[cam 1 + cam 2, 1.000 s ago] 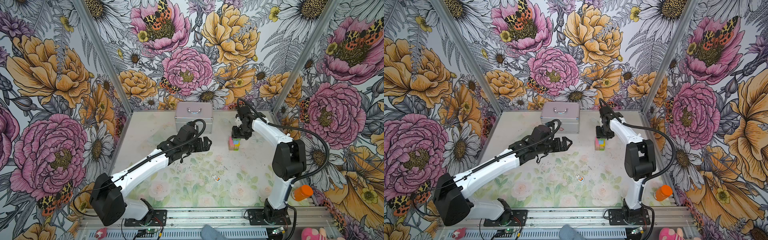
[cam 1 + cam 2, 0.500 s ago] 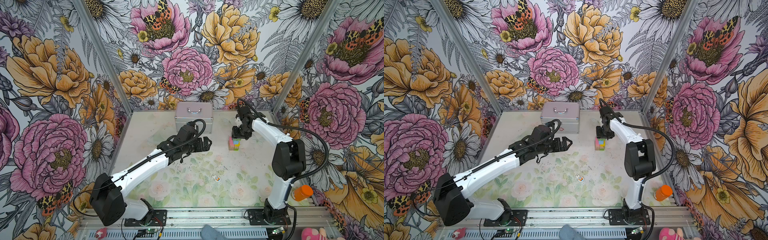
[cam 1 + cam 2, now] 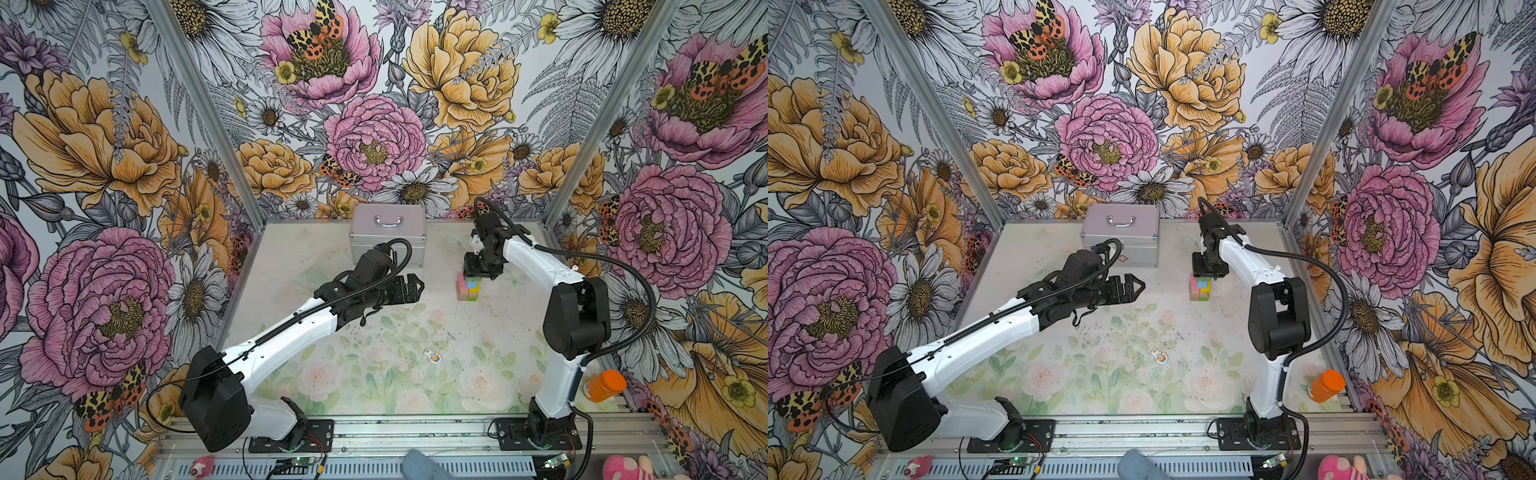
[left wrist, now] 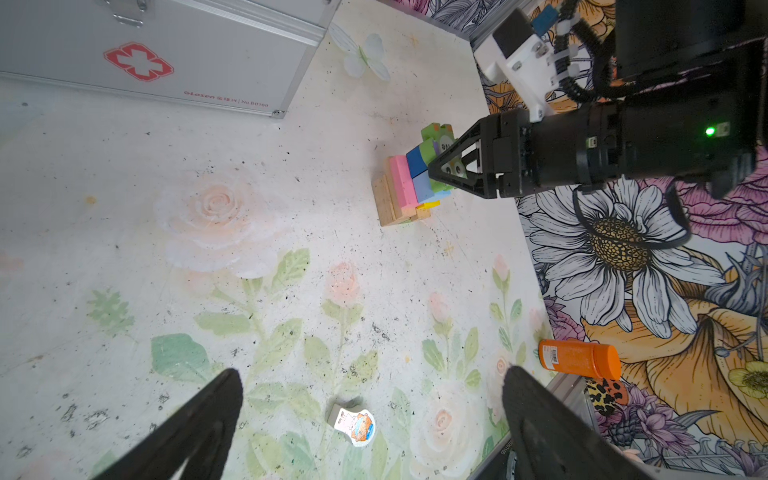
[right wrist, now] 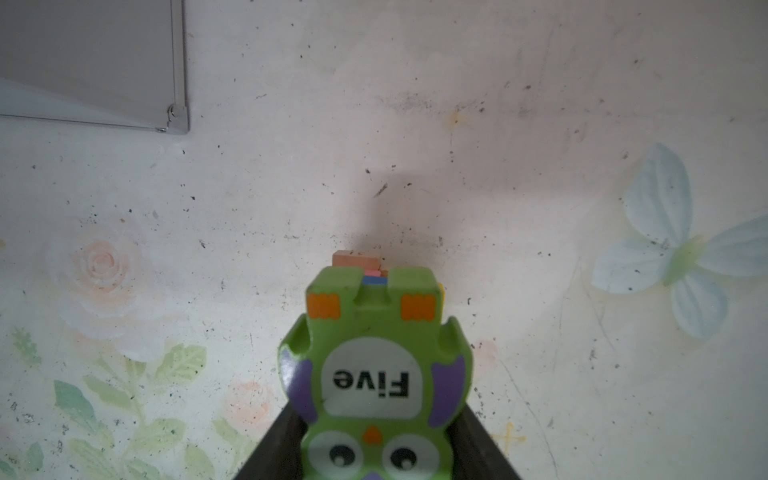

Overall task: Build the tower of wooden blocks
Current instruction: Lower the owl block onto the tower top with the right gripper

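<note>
Owl time for me: the step in hand is putting the green owl piece (image 5: 374, 374), the one with "Five" on it, on top of the tower (image 3: 468, 287). My right gripper (image 4: 436, 172) is squeezed onto the owl from both sides and points straight down over the stack. The tower stands on the table (image 3: 374, 332) toward the back right, a little way to the right of the silver case (image 3: 386, 232). It has tan blocks at the bottom and pink, blue, green and yellow ones above. In the left wrist view the owl is right at the top blocks, but I cannot tell if it rests on them or hangs just above. My left gripper (image 3: 1136, 286) is spread wide with nothing in it. It floats above the middle of the table, well apart from the tower. I think the next move needs care. The owl must sit flat and in the middle, then the fingers must let go slowly and lift straight up, or the thin stack may tip. One more flat picture piece (image 3: 433, 355) lies near the front, and I guess it goes on after.
</note>
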`<state>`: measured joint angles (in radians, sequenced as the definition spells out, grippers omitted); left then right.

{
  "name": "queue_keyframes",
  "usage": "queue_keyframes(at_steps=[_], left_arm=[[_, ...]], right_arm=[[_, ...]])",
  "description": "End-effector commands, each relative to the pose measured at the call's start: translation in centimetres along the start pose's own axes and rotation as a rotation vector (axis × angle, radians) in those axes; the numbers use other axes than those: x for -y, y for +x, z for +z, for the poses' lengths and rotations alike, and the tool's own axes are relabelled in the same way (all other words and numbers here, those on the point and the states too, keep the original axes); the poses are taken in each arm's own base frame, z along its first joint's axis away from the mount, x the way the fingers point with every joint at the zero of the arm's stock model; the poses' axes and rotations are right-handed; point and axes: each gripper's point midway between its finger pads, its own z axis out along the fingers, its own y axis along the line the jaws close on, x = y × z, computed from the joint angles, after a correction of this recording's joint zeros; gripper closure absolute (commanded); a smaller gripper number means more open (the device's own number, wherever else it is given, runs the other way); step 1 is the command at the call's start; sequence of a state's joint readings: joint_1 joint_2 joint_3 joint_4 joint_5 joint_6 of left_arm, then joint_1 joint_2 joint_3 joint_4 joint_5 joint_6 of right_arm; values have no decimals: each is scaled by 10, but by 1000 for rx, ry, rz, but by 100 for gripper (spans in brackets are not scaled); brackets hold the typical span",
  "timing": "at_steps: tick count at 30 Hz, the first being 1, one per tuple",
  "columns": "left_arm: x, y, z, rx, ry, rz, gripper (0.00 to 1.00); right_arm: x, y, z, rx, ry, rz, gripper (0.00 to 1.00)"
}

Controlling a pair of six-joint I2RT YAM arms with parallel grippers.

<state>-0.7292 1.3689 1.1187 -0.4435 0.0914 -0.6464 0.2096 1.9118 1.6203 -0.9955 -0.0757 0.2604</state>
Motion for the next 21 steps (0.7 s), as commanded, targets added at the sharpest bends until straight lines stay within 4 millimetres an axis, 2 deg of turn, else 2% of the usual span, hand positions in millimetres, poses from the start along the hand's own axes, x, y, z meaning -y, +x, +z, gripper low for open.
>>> queue_keyframes(at_steps=[1, 12, 21], left_arm=[[16, -13, -7, 33, 52, 28, 1], [16, -15, -8, 38, 51, 26, 1], [13, -13, -6, 30, 44, 21, 1]], right_arm=[[1, -8, 0, 13, -1, 2, 60], [-1, -8, 1, 10, -9, 8, 58], [-1, -8, 0, 10, -7, 12, 48]])
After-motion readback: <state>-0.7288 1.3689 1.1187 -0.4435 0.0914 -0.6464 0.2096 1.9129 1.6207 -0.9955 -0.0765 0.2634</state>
